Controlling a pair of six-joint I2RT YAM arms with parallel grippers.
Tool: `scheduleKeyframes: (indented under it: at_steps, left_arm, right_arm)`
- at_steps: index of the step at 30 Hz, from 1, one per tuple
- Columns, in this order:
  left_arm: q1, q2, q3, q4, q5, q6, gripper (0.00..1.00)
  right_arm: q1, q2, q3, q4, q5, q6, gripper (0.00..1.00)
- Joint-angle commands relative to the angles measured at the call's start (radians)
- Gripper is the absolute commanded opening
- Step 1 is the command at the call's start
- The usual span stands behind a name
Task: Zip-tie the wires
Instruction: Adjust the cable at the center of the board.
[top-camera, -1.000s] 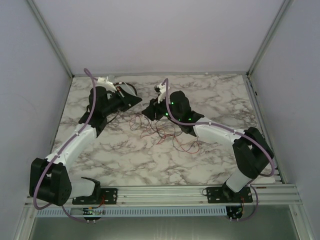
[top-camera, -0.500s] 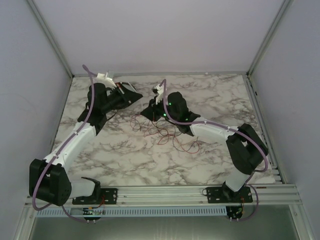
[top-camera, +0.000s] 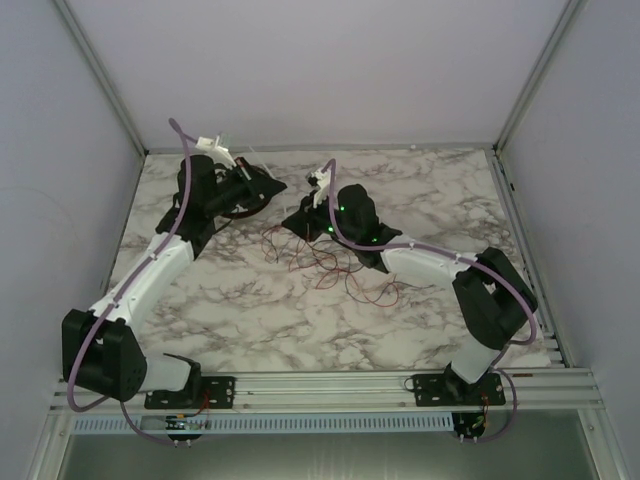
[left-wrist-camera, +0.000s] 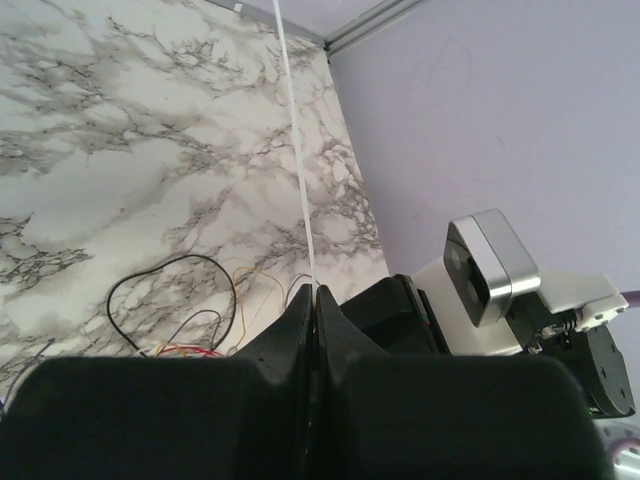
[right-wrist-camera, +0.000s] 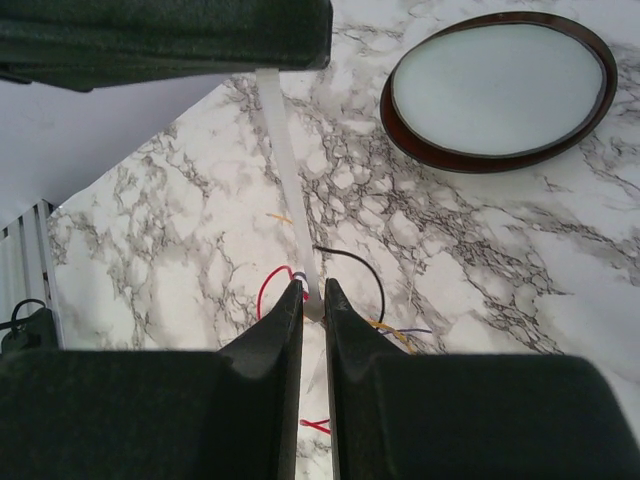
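Note:
The wires (top-camera: 335, 265) lie as a loose red and dark tangle on the marble table, just in front of the two grippers. A white zip tie (right-wrist-camera: 290, 190) stretches taut between the grippers. My left gripper (top-camera: 272, 187) is shut partway along the tie; in the left wrist view its jaws (left-wrist-camera: 315, 292) pinch the thin strap (left-wrist-camera: 300, 150). My right gripper (right-wrist-camera: 313, 292) is shut on the thicker end, with red and black wire loops (right-wrist-camera: 350, 262) right beside its tips. From above, the right gripper (top-camera: 291, 222) sits at the tangle's left edge.
A round dark-rimmed dish (right-wrist-camera: 487, 164) lies on the table beyond the right gripper, partly under the left arm in the top view. The right arm's wrist camera (left-wrist-camera: 487, 265) is close to the left gripper. Grey walls bound the table at the back and sides.
The right gripper has closed on the zip tie's end. The left gripper has shifted a little up and to the right, and the strap now runs straight between them.

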Motion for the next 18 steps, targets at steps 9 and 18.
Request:
scheduleKeyframes:
  at_steps: [9, 18]
  left_arm:
    - [0.010, 0.002, 0.061, 0.045, 0.018, 0.020, 0.00]
    - [0.010, -0.088, -0.045, 0.025, 0.034, 0.039, 0.00]
  right_arm:
    - [0.013, -0.032, -0.029, -0.071, 0.020, -0.013, 0.02]
    - [-0.013, -0.111, -0.004, -0.073, 0.008, -0.010, 0.56]
